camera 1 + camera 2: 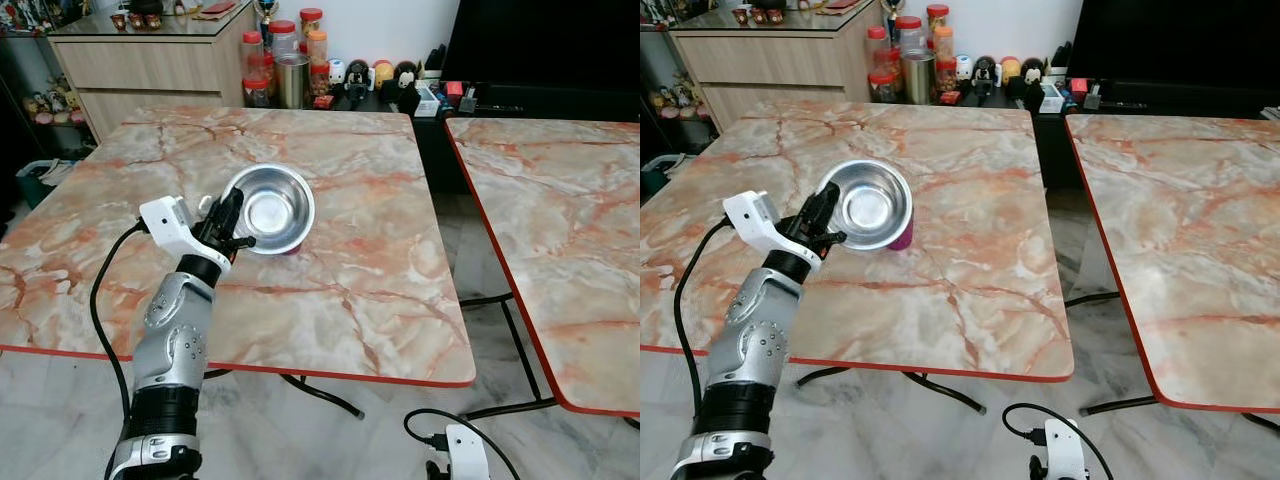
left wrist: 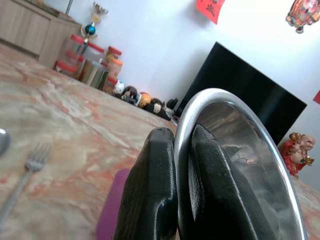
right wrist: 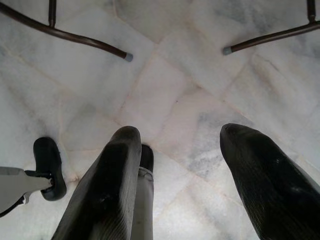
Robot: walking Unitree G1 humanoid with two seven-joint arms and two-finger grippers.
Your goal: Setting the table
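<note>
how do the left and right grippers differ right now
The left gripper is up over the table; the right gripper hangs low over the floor. The left is shut on the rim of the bowl; the right is open and holds nothing. Both have two black fingers.

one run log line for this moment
left gripper: shut on steel bowl rim | bowl: above marble table, purple item beneath | right gripper: open, hanging over floor

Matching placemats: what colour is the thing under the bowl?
Purple-magenta, under the steel bowl; clearest in the right eye view.
</note>
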